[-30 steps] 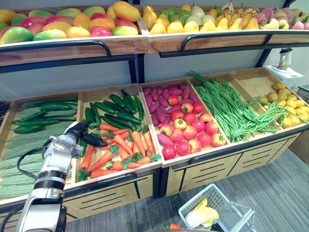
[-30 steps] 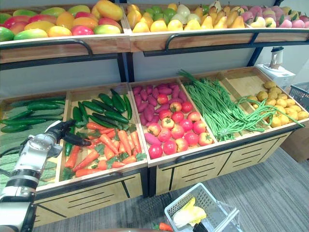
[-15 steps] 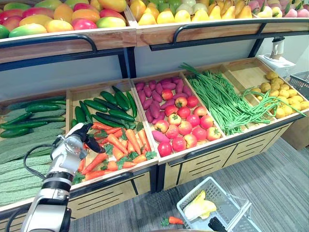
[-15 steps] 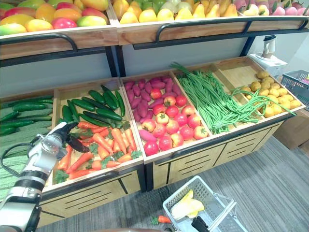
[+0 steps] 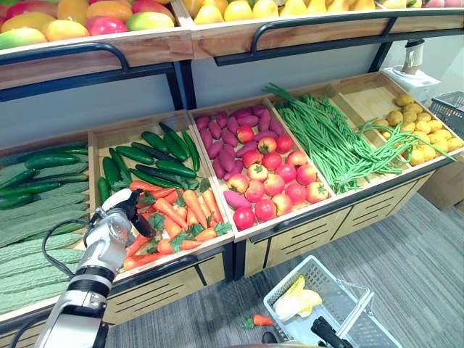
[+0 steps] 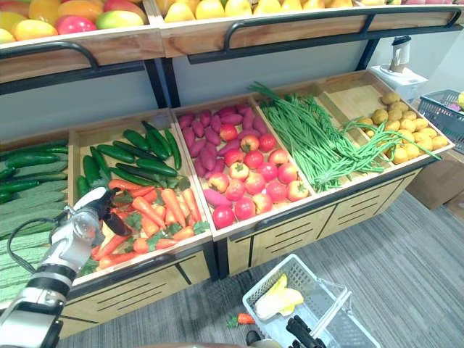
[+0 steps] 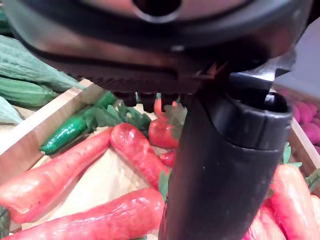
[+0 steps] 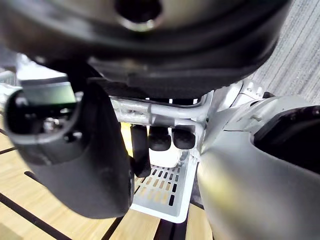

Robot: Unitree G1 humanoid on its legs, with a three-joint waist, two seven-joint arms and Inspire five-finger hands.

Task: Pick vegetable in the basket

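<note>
Keeping left hand loose-fingered and empty, low over carrots in the bin beside cucumbers, and gripping basket handle with curled right hand, yellow vegetable inside, loose carrot on floor beside.

**Wooden market stand before a grey wall**

A long wooden display stand is standing on a grey striped floor, and wooden walls are dividing its slanted bins. A black metal rail is running along the upper wooden shelf. A plain grey wall is showing between them. Soft, even light is filling the room.
</note>
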